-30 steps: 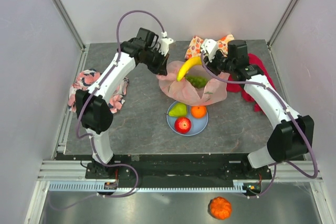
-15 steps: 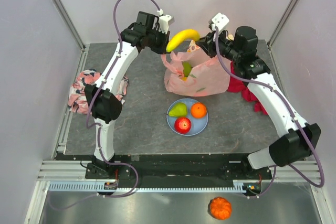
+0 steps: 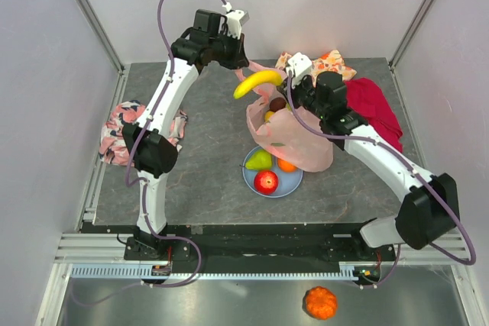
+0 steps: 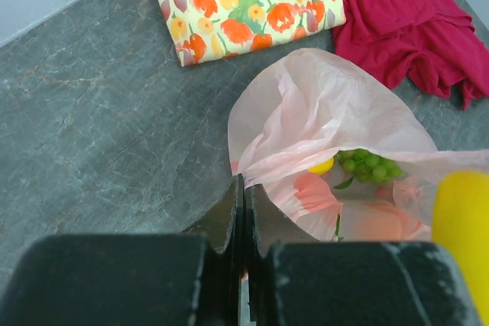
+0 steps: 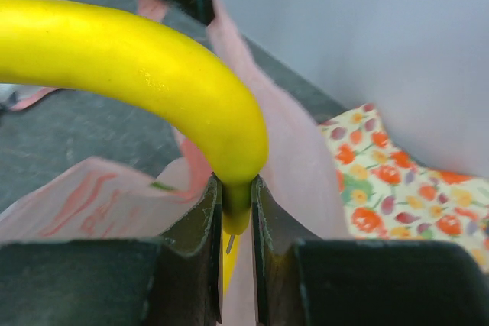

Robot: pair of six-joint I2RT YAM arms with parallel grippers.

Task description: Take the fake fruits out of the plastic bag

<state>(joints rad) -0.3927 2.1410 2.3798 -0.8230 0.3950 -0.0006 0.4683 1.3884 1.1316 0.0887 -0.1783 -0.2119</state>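
The banana [image 5: 145,62] looks light, stiff and slippery; the right gripper [image 5: 235,198] clamps its narrow stem end, while the left gripper [image 4: 244,198] pinches an edge of the flimsy plastic bag [image 4: 328,108].

Lit brightly and evenly from above, with only soft, faint shadows on the worktop [image 3: 206,173]. Sharp overhead; blurred up close on the banana [image 5: 137,66], with small glints.

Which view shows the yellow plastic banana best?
Top external: the whole yellow plastic banana shows, by the pink plastic bag's mouth. Right wrist: close but cut off, its stem end in the right gripper. Left wrist: only a blurred yellow end.
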